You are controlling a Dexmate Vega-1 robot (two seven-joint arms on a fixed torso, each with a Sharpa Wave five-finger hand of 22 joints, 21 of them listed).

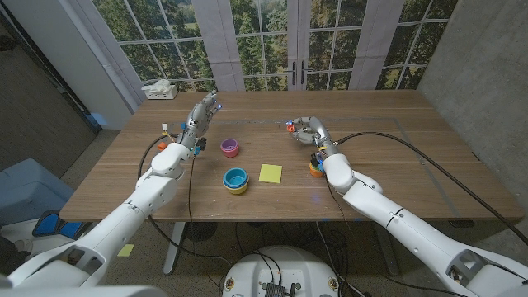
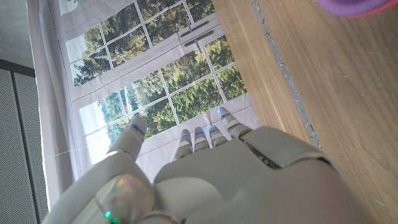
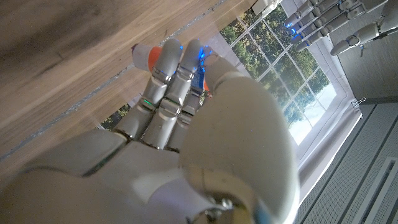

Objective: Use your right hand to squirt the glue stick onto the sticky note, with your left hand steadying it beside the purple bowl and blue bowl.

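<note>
A yellow sticky note (image 1: pixel 270 173) lies on the table just right of the blue bowl (image 1: pixel 236 178); the purple bowl (image 1: pixel 229 148) stands behind that bowl. My right hand (image 1: pixel 304 130) is raised beyond the note, its fingers (image 3: pixel 168 68) curled around the glue stick (image 1: pixel 290 126), whose orange and white end (image 3: pixel 143 56) sticks out. My left hand (image 1: pixel 203 112) hangs in the air behind and left of the purple bowl (image 2: pixel 354 6), fingers (image 2: pixel 199 140) straight and apart, holding nothing. My left hand (image 3: pixel 323 18) also appears in the right wrist view.
A small orange object (image 1: pixel 316 168) sits on the wooden table (image 1: pixel 388 157) under my right forearm. A white tissue box (image 1: pixel 159 90) stands at the far left corner. Windows run behind the table's far edge.
</note>
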